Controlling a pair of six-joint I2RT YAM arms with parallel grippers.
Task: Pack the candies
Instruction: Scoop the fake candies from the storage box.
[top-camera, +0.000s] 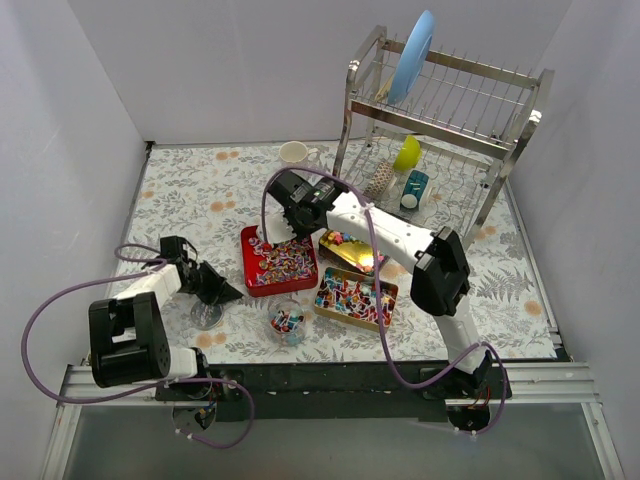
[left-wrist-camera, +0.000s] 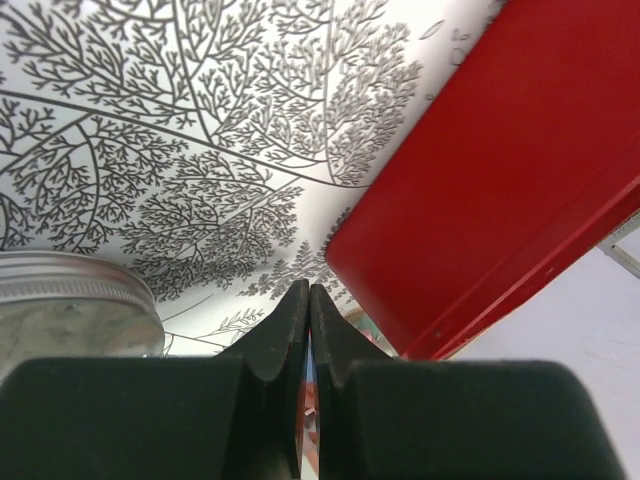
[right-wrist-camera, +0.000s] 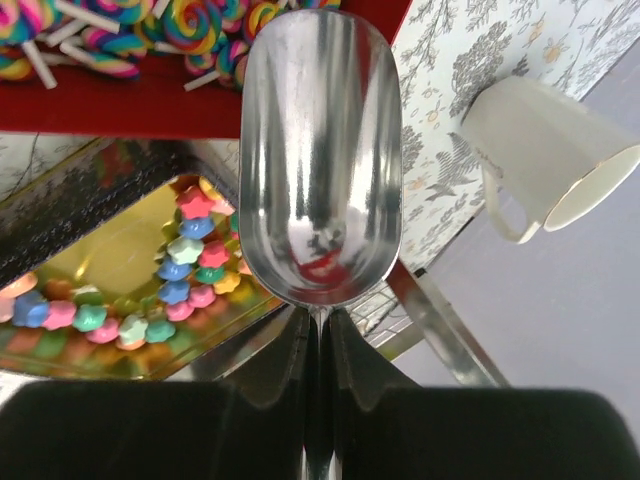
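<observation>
Striped lollipop candies (top-camera: 280, 265) fill the red tray (top-camera: 249, 268). Pastel star candies (right-wrist-camera: 190, 270) lie in a gold tray (top-camera: 350, 250), and wrapped candies (top-camera: 352, 295) fill a second gold tray (top-camera: 390, 290). A small glass jar (top-camera: 287, 322) holds a few candies. My right gripper (right-wrist-camera: 320, 315) is shut on the handle of an empty metal scoop (right-wrist-camera: 320, 150), held over the red tray's far edge (right-wrist-camera: 200, 110). My left gripper (left-wrist-camera: 309, 290) is shut with nothing in it, low over the cloth beside the red tray's left wall (left-wrist-camera: 500, 180). A metal jar lid (left-wrist-camera: 70, 300) lies next to it.
A white mug (top-camera: 295, 152) stands behind the trays. A steel dish rack (top-camera: 440, 130) at the back right holds a blue plate (top-camera: 412, 55), a yellow item (top-camera: 407, 153) and a teal can (top-camera: 413, 188). White walls close in the table.
</observation>
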